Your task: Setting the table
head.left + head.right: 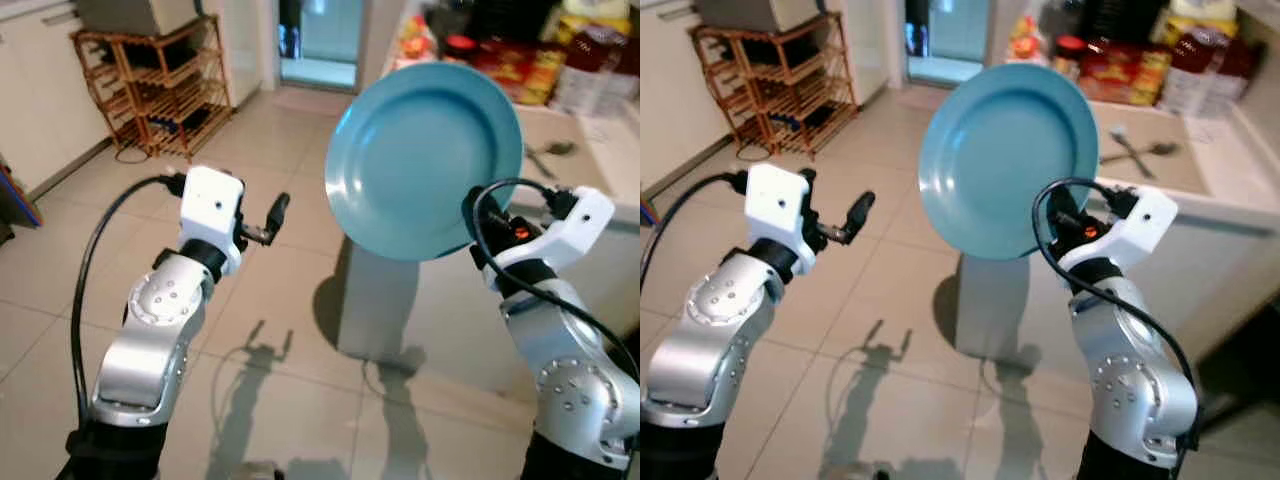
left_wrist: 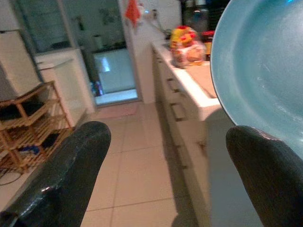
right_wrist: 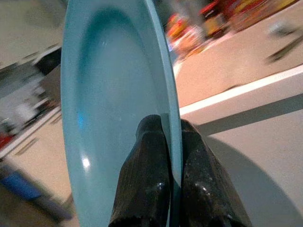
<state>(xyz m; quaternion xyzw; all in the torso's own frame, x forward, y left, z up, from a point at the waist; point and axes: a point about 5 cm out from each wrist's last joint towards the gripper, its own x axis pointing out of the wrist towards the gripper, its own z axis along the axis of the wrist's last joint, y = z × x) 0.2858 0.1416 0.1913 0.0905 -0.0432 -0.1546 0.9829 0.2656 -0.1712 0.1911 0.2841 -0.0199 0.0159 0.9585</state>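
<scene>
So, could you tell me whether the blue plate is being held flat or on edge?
On edge. The blue plate stands nearly upright, the right gripper pinching its lower rim between both fingers.

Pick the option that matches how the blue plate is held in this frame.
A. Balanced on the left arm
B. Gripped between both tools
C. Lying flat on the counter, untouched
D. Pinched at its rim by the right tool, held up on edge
D: the right tool is shut on the rim of the blue plate, which stands raised on edge, while the left tool is open and apart from it.
</scene>
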